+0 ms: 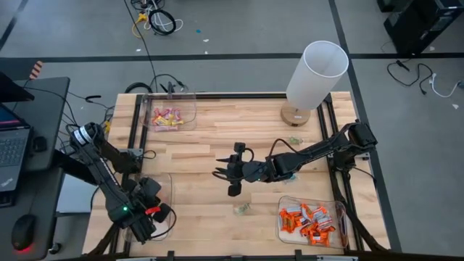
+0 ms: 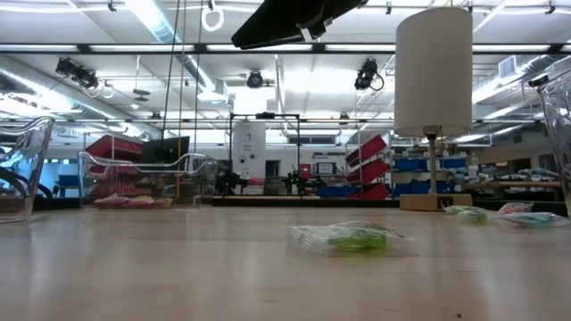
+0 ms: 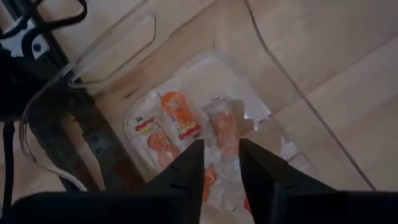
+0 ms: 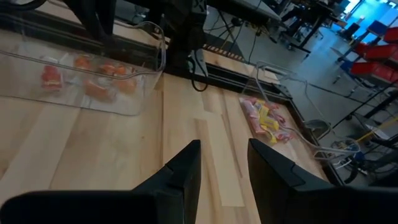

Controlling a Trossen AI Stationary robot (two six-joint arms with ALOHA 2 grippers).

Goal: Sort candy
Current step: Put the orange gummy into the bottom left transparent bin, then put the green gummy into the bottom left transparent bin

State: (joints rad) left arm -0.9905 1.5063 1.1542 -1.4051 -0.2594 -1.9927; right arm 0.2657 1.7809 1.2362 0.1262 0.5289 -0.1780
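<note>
A wooden worktop (image 1: 217, 145) seen from above, with two dark robot arms. The left claw (image 1: 148, 217) hangs over a clear bin (image 1: 168, 190) at the near left corner; the arm covers most of that bin from above. Its wrist camera looks down between two parted fingers (image 3: 186, 171) with nothing between them, onto pale sweets with orange-red print (image 3: 171, 124) lying in the bin. How many lie there is hard to tell, as the fingers hide the nearer ones.

The right claw (image 1: 232, 174) reaches out over the middle of the worktop, above bare wood. Its fingers (image 4: 183, 168) stand apart and hold nothing.

A far-left bin (image 1: 190, 101) holds pink and yellow sweets (image 1: 165, 117). A near-right bin (image 1: 281, 230) holds orange sweets (image 1: 312, 220). One loose sweet with green in its clear wrapper (image 1: 241, 209) lies on the worktop near the front, between the two near bins. At least one more small wrapped sweet (image 1: 293, 141) lies by the lamp (image 1: 315, 76) at the far right; in the level view these are blurred and partly cut off by the picture edge.
</note>
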